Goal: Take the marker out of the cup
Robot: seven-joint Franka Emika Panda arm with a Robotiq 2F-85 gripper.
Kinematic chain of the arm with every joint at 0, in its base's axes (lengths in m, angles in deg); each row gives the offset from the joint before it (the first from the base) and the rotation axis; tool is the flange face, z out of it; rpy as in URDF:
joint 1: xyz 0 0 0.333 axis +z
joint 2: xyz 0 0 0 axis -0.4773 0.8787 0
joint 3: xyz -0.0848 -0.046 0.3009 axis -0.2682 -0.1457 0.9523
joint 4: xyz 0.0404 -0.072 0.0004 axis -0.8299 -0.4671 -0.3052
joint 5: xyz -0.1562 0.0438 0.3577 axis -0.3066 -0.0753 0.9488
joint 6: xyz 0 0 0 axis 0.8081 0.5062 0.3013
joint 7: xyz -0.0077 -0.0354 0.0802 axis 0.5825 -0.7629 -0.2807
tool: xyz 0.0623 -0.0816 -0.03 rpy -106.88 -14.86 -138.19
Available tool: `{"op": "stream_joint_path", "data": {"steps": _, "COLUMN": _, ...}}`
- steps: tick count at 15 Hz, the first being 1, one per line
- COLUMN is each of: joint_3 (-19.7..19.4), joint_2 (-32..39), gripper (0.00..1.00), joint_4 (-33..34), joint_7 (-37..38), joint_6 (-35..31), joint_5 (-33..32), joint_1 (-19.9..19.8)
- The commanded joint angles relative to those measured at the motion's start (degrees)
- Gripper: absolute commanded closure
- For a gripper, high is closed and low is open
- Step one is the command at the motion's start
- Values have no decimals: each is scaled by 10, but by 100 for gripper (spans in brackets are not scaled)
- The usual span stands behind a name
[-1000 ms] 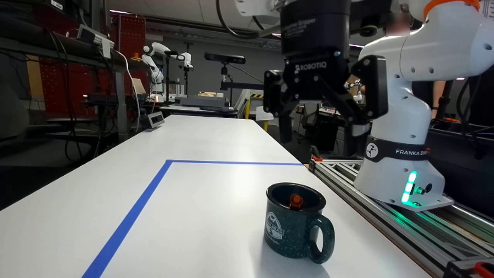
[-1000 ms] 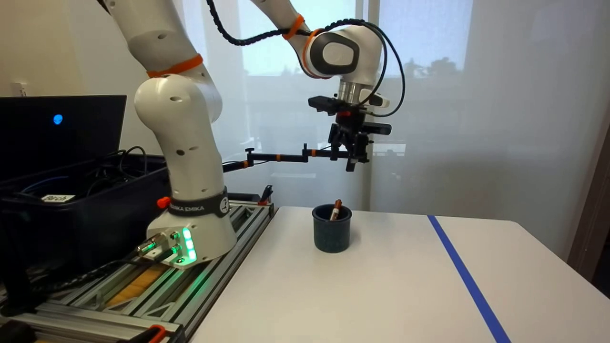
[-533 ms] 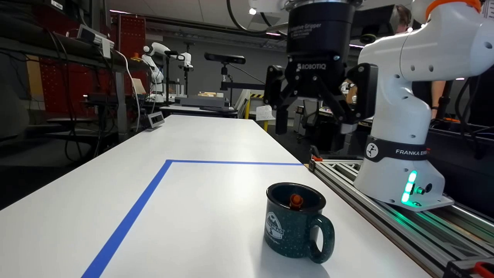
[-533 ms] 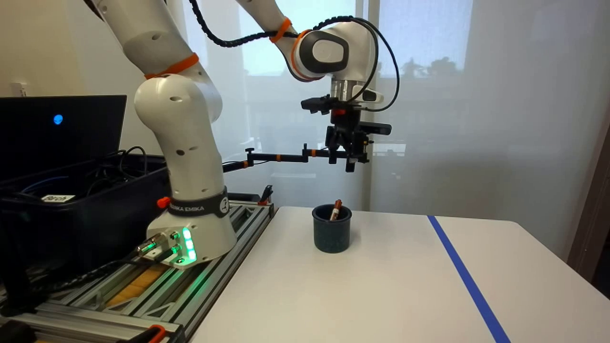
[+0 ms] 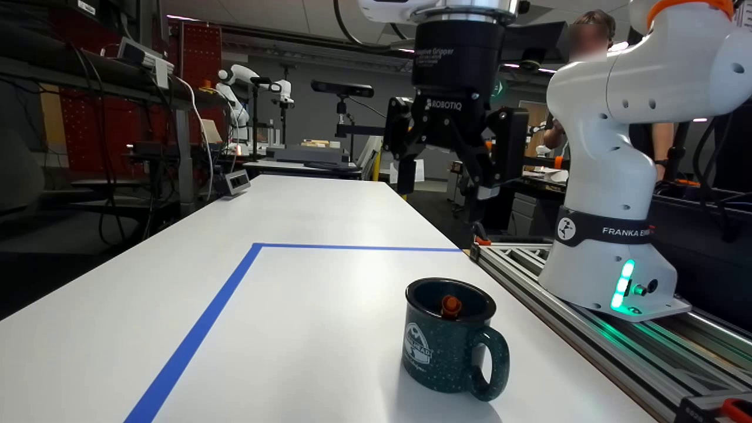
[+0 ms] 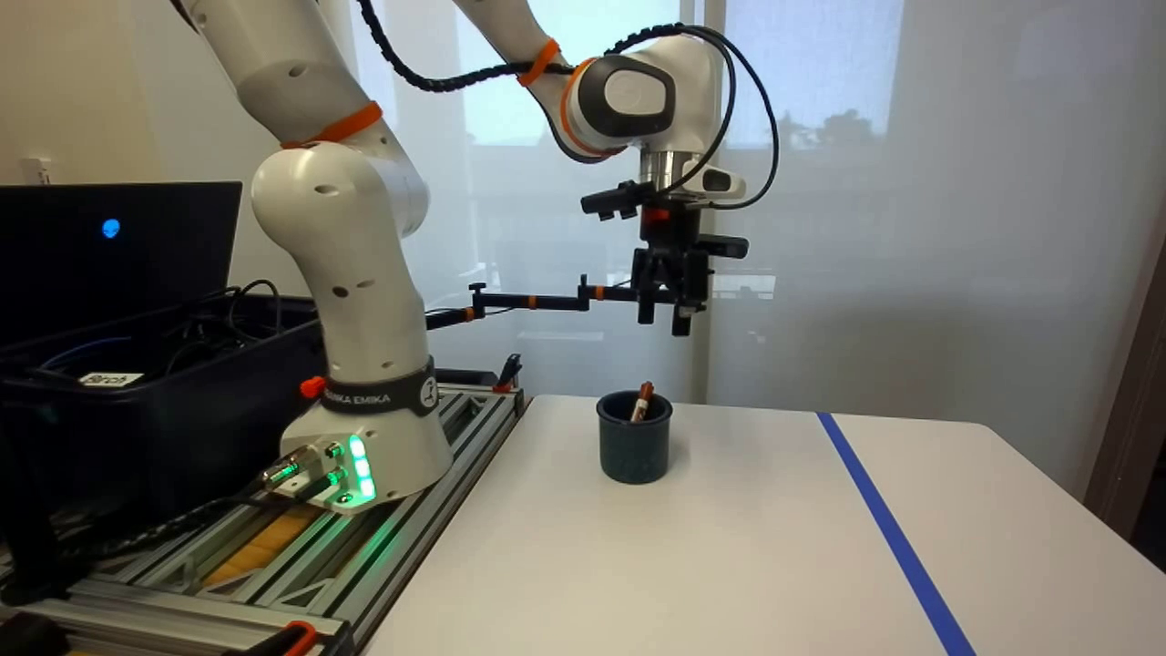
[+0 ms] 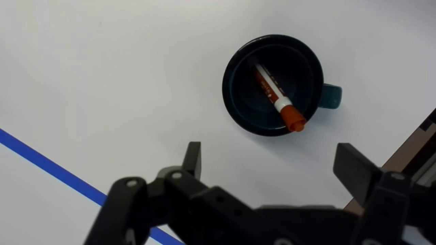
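The marker (image 7: 273, 90) leans inside the cup (image 7: 226, 89). Its orange-red cap end rests at the rim and pokes out a little. In both exterior views the cup (image 5: 440, 361) (image 6: 635, 451) stands upright on the white table, with the marker's cap end (image 5: 450, 306) (image 6: 642, 401) showing at its mouth. The cup's handle (image 7: 331, 96) points right in the wrist view. My gripper (image 7: 269, 149) is open and empty, with its fingers wide apart. It hangs well above the cup in an exterior view (image 6: 664, 324); in the wrist view the cup lies ahead of the fingertips.
Blue tape (image 5: 200, 329) runs along the white table (image 5: 329, 211). The robot's metal mounting rail (image 6: 474, 474) borders the table near the cup. A dark bin (image 6: 209, 401) and a laptop (image 6: 118, 246) stand beside the robot base.
My gripper has shifted left in an exterior view and turned slightly, staying open. In the last half second it sits a little lower and further right in an exterior view. Cup and marker have not moved.
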Motion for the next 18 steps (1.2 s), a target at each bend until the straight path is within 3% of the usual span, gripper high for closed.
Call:
{"op": "stream_joint_path", "data": {"steps": 1, "joint_3": -17, "joint_2": 14, "gripper": 0, "joint_4": 6, "joint_7": -29, "joint_6": -11, "joint_5": 2, "joint_1": 11}}
{"op": "stream_joint_path", "data": {"steps": 6, "joint_3": -27, "joint_2": 60, "gripper": 0, "joint_4": 5, "joint_7": -58, "joint_6": -28, "joint_5": 20, "joint_1": 18}}
{"op": "stream_joint_path", "data": {"steps": 18, "joint_3": -3, "joint_2": 140, "gripper": 0, "joint_4": 6, "joint_7": -67, "joint_6": -88, "joint_5": 2, "joint_1": 31}}
